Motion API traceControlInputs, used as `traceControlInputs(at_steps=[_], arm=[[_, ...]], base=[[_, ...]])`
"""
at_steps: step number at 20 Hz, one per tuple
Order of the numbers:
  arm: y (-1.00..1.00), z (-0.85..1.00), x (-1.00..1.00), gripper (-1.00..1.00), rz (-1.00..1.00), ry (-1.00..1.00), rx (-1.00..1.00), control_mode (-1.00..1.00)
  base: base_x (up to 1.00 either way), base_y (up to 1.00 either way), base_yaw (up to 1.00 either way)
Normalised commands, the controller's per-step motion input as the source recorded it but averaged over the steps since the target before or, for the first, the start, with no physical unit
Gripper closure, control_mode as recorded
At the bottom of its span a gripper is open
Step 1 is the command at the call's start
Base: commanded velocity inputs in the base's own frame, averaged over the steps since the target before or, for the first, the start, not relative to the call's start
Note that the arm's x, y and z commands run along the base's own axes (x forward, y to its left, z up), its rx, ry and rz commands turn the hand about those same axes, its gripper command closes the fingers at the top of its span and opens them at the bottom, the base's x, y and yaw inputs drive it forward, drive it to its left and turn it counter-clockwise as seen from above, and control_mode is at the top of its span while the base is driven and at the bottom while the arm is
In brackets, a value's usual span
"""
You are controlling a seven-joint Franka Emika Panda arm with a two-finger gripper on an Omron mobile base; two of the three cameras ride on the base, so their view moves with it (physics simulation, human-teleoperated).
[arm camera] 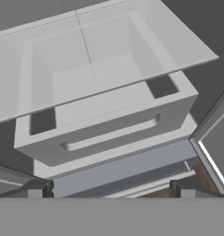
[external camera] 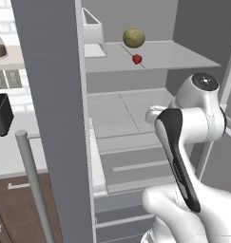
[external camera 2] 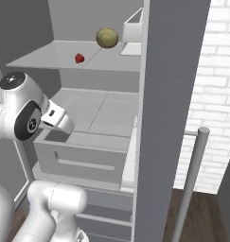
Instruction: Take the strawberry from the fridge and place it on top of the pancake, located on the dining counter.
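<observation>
Strawberry (external camera: 137, 59): small, soft, bruises; you pinch its sides lightly.
Gripper (arm camera: 111, 189): fingers fully spread, empty, over the drawer (arm camera: 104, 124).

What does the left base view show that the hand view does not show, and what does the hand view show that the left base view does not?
Left base view: the tiny bright red strawberry and a larger olive-green round fruit on the upper pale grey shelf of the open grey fridge, plus a black toaster outside.
Hand view: the gripper with open jaws, looking down into the pulled-out grey drawer.
Both: that drawer and the shelf above it.
</observation>
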Motion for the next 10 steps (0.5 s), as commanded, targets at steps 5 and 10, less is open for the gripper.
traceControlInputs(at_steps=[5, 10], arm=[[0.00, 0.56, 0.00, -1.00, 0.00, -0.08, 0.00, -1.00], [0.00, 0.82, 0.01, -1.00, 0.00, -0.08, 0.00, -1.00]], base=[[0.06, 0.00, 0.00], [0.00, 0.00, 0.00]])
